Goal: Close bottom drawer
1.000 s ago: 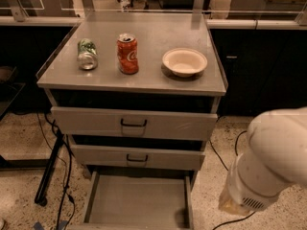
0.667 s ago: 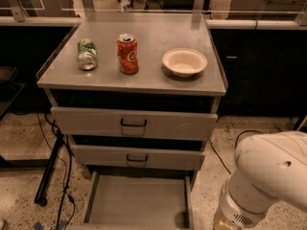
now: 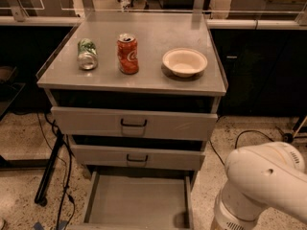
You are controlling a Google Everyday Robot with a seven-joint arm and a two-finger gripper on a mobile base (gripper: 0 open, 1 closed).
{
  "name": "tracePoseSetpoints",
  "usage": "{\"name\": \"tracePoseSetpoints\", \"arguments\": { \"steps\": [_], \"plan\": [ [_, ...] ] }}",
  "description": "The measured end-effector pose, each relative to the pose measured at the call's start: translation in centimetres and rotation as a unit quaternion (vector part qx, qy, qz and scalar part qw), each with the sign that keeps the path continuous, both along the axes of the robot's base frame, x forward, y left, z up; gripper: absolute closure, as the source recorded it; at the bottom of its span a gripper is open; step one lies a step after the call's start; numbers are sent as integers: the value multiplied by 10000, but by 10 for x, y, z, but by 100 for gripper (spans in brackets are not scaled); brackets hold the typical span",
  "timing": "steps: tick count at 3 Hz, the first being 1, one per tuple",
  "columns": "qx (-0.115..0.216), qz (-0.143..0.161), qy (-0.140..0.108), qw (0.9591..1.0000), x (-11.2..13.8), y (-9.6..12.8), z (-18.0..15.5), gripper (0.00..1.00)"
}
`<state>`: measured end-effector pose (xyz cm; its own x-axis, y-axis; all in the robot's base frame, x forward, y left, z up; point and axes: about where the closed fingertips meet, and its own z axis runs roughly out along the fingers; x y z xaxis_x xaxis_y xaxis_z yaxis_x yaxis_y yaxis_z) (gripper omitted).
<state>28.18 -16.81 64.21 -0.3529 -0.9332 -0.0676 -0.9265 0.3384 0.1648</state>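
Note:
The bottom drawer is pulled far out at the base of the grey cabinet. Its flat floor looks empty, and its front panel and handle are cut off by the lower edge of the view. Above it sit two wider grey drawers with black handles, the upper one and the middle one, both nearly shut. Only the white arm segment shows, at the lower right beside the open drawer. The gripper itself is out of view.
On the cabinet top stand a red soda can, a green can lying on its side and a white bowl. A black stand and cables are on the floor to the left. A cable runs at the right.
The white arm has shifted left and lower in the view, closer to the open drawer's right side. The drawers and the things on top have not moved.

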Motion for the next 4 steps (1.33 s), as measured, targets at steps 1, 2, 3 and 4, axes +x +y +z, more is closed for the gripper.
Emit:
{"name": "tracePoseSetpoints", "arguments": {
  "steps": [1,2,3,4],
  "plan": [
    [-59,-109,398,9991,-8,8,-63,100],
    [-5,-401,683,9969,-1,19,-118,100],
    [-5,-401,683,9969,-1,19,-118,100],
    [25,-658,736,9951,0,16,-146,100]
  ]
}}
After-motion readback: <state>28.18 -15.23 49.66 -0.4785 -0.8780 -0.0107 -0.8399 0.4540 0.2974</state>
